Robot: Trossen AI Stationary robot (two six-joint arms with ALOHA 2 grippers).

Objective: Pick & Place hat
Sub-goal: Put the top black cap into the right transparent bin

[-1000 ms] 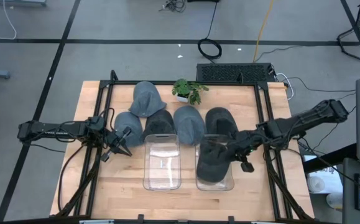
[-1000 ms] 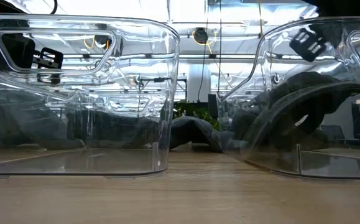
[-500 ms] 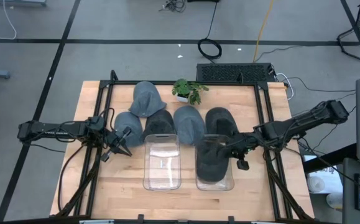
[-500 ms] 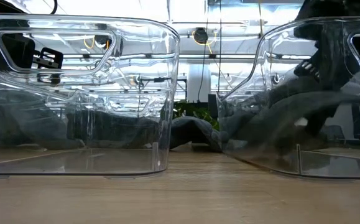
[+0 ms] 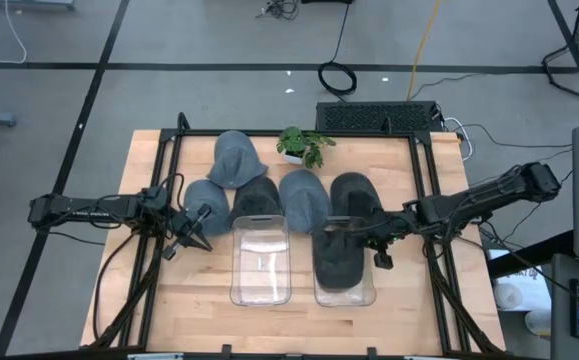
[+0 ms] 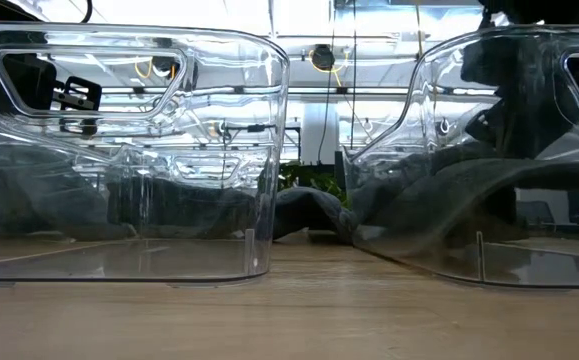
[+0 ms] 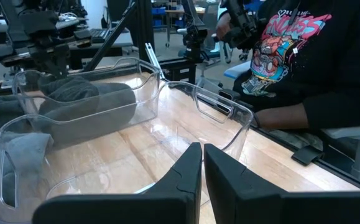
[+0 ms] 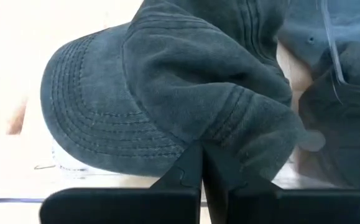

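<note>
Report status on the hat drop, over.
Right gripper shut on dark cap, lowering it into right clear bin. Left gripper shut, empty, beside left bin. Nothing obstructing.

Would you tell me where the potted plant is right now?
In the high view, the plant stands at the table's far edge near the middle, just behind the row of hats.

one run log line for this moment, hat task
right hand: shut on dark hat, over right bin | left hand: shut, idle by light hat | left bin: no hat
</note>
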